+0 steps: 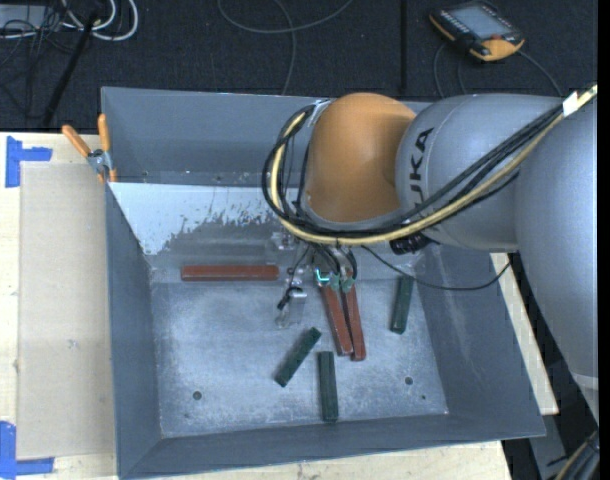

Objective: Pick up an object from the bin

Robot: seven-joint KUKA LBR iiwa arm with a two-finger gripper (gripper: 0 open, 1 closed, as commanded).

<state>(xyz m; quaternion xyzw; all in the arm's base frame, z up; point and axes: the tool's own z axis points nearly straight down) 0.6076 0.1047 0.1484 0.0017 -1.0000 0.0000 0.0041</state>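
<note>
Red-brown sticks (343,322): two lying side by side, mid-bin, running down and slightly right. Their upper ends sit right under the tool (313,283). Whether the tool touches them I can't tell. Tool is low over the bin (133,348) floor, just below the back wall, hanging under the orange wrist cover (350,158) and its cable loops (283,173). Open or closed: can't tell, wrist and cables hide too much, and nothing visibly held.

Outward from there:
- green stick (401,304) just right of the pair, near upright, apart from it
- tilted green stick (297,356) below-left of tool
- third green stick (328,385) beside that one, near the front wall, upright
- long brown stick (230,273) left of tool, lying level along the back wall's foot
</note>
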